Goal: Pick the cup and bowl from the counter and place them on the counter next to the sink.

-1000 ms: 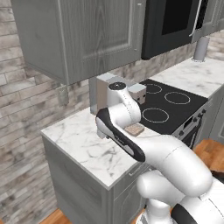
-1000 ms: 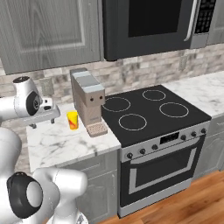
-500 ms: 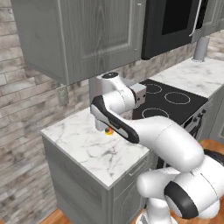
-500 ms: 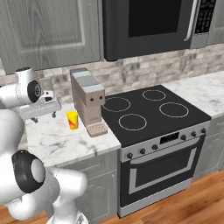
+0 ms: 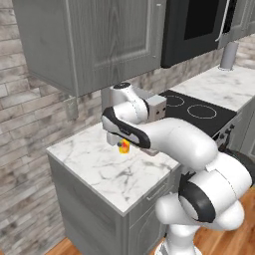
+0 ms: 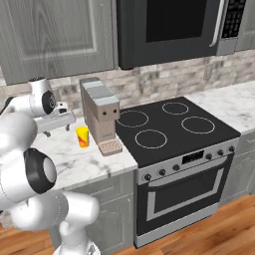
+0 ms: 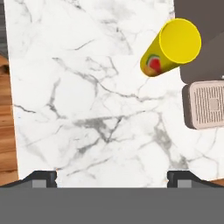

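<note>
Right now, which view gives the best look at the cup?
The hand view: the cup is large and unblocked, seen from above on the counter, its red mark visible. The right base view shows it small but whole beside the coffee machine. In the left base view the arm hides the top of it.

Light is even and diffuse in all three views, with no harsh glare. Soft shadow lies under the upper cabinets [image 6: 55, 35] toward the top of both base views. Edges look slightly soft and low in resolution, without lens distortion.
</note>
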{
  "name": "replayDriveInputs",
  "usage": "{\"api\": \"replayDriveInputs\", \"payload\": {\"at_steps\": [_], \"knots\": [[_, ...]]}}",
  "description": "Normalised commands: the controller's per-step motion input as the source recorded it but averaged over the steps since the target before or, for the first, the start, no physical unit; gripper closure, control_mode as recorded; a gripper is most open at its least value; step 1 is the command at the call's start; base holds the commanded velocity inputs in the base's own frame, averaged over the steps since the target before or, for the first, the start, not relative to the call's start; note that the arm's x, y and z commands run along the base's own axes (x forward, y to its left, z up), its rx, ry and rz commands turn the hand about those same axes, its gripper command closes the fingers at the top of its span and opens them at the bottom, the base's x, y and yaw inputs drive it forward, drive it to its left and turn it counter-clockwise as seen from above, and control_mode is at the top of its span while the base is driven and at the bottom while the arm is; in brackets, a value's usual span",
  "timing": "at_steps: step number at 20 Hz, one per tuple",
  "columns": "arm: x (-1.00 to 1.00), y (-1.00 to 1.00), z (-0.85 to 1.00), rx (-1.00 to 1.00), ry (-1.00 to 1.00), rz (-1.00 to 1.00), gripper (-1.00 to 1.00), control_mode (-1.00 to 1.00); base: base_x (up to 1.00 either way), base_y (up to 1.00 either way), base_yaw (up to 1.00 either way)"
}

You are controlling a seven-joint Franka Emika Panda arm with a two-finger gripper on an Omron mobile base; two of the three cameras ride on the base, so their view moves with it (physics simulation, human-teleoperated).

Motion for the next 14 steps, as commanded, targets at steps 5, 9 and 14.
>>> {"api": "replayDriveInputs", "payload": {"at_steps": [5, 9, 14], "knots": [[0.4, 0.0, -0.07, 0.0, 0.0, 0.03, -1.0, -1.0, 0.0, 0.0, 0.0], [0.25, 0.0, 0.0, 0.0, 0.02, 0.02, -1.0, -1.0, 0.0, 0.0, 0.0], [0.13, 0.0, -0.07, 0.0, 0.01, 0.02, -1.0, -1.0, 0.0, 0.0, 0.0]]}}
